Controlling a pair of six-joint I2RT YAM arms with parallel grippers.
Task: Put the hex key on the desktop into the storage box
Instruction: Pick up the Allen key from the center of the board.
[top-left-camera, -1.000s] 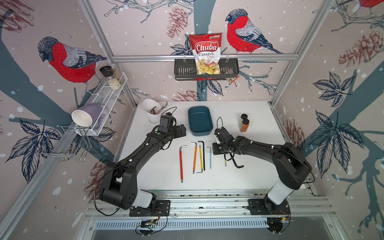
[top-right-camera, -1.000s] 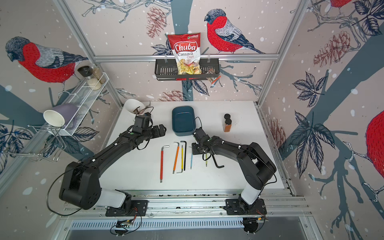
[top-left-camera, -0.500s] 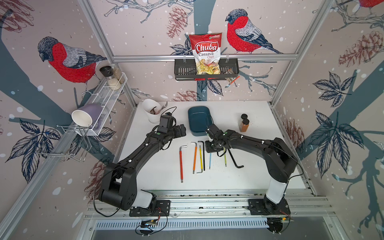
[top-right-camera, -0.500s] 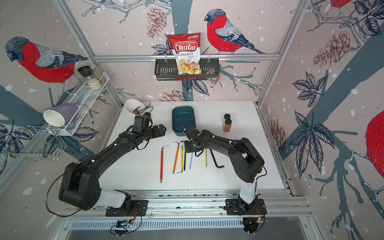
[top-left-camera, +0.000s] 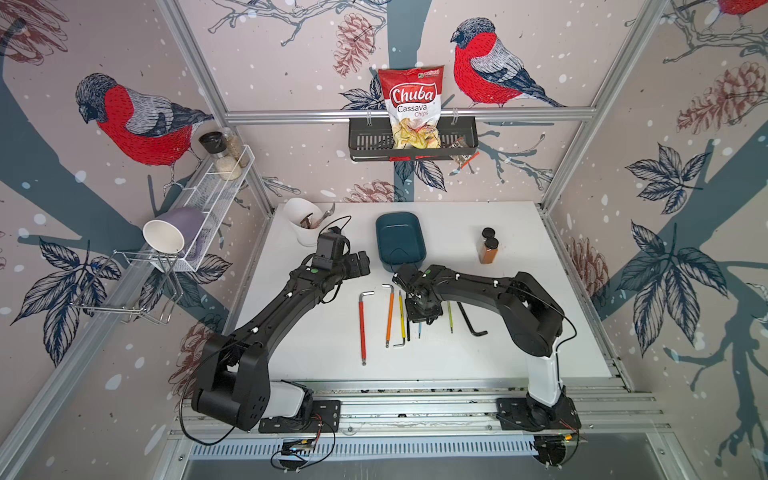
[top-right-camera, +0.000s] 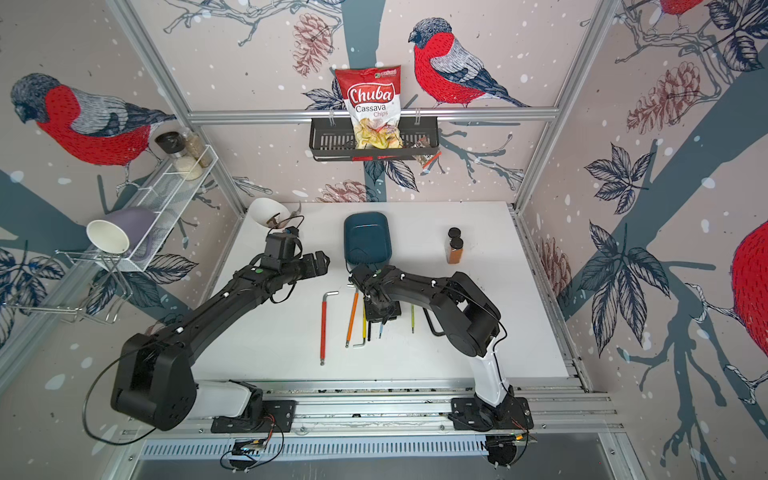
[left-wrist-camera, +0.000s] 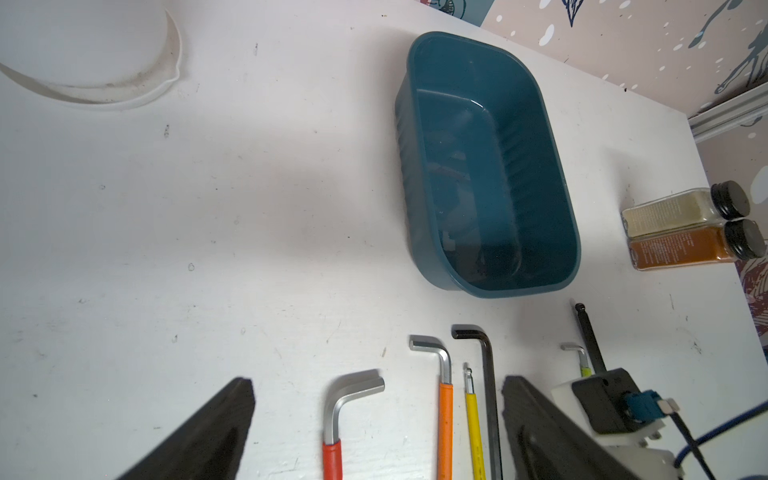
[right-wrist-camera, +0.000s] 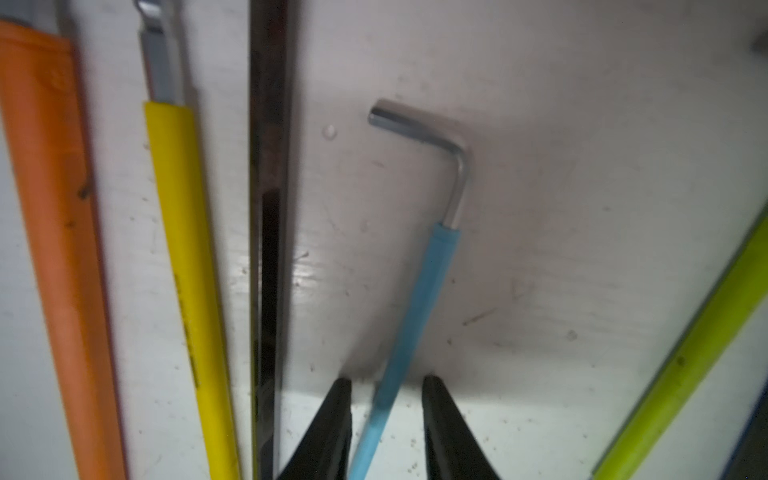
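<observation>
Several hex keys lie side by side on the white desktop: red (top-left-camera: 363, 328), orange (top-left-camera: 390, 316), yellow (top-left-camera: 401, 316), a thin black one (right-wrist-camera: 268, 208), blue (right-wrist-camera: 415, 311), lime (top-left-camera: 450, 318) and a larger black one (top-left-camera: 471, 322). My right gripper (right-wrist-camera: 386, 386) is low over the blue key, its two fingers either side of the sleeve with a gap still showing, so it is open. In both top views it sits mid-row (top-left-camera: 422, 309). The dark teal storage box (top-left-camera: 399, 241) stands empty behind the row. Left of the box hovers my left gripper (top-left-camera: 363, 264), open and empty.
A white utensil cup (top-left-camera: 305, 224) stands at the back left corner. Two spice bottles (top-left-camera: 488, 249) stand right of the box. A black wall basket (top-left-camera: 411, 143) with a chips bag hangs behind, and a wire shelf (top-left-camera: 208, 208) with a mug runs along the left wall.
My right gripper has moved left from the lime and large black keys to over the blue key, and its jaws have parted. The left arm has not moved.
</observation>
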